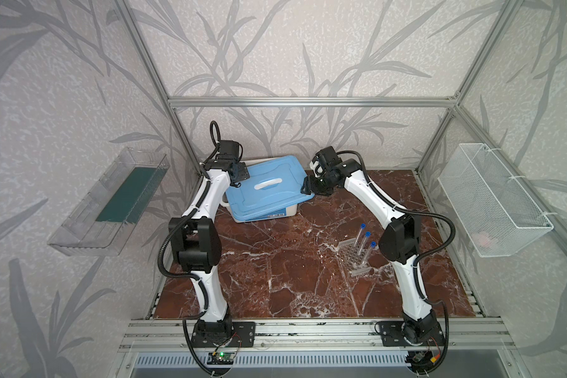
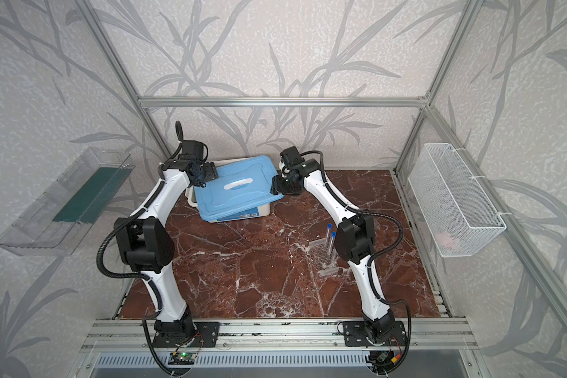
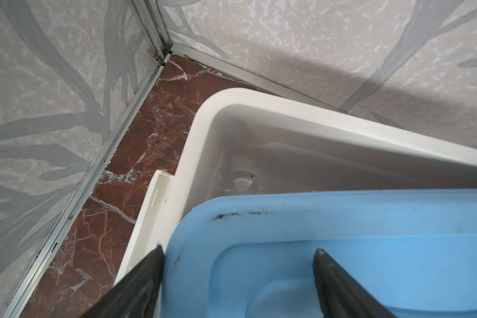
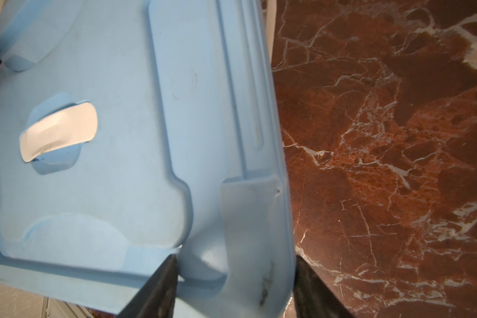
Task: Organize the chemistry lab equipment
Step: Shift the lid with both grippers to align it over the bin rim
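Three blue-capped test tubes (image 1: 364, 240) stand in the clear honeycomb rack (image 1: 357, 260) right of centre; in a top view the right arm hides part of them (image 2: 330, 240). The blue lid (image 1: 269, 196) lies askew on the white tub (image 1: 292, 210) at the back. My left gripper (image 1: 234, 183) (image 3: 238, 250) is open, straddling the lid's left corner (image 3: 342, 234). My right gripper (image 1: 306, 188) (image 4: 234, 256) is partly open, straddling the lid's right corner (image 4: 254, 234). A small round dimple is moulded into the tub's floor.
A clear tray (image 1: 108, 203) hangs on the left wall and a white wire basket (image 1: 491, 199) on the right wall. The tub sits close to the back left corner of the frame (image 3: 160, 55). Brown marble tabletop (image 1: 275, 278) spreads in front.
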`<state>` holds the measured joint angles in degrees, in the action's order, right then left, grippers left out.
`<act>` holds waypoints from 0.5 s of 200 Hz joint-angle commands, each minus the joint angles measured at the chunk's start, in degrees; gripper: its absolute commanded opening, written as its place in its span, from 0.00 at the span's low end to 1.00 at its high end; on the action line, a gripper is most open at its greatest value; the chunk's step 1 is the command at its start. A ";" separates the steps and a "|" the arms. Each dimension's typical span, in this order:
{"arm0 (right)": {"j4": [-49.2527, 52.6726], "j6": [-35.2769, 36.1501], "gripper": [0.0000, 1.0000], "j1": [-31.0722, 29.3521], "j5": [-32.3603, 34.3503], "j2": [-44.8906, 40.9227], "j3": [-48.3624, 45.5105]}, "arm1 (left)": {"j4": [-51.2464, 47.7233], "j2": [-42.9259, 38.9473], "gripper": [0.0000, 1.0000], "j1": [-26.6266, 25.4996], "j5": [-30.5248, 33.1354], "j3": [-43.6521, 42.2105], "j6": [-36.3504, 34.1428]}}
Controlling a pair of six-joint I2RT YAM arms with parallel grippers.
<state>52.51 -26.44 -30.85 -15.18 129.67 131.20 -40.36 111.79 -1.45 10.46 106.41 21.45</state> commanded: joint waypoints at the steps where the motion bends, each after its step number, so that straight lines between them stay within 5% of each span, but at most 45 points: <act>1: 1.48 -2.79 0.65 -0.76 1.20 0.90 2.03 | -1.90 -2.39 0.93 1.22 0.71 0.50 -0.77; 100: -11.53 -12.14 0.63 -1.62 -5.27 -0.82 -2.32 | 5.02 -0.22 0.99 3.42 -9.92 -5.09 -1.07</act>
<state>47.77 -34.74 -31.83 -16.45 129.82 130.26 -36.40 111.66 2.17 5.72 104.09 20.56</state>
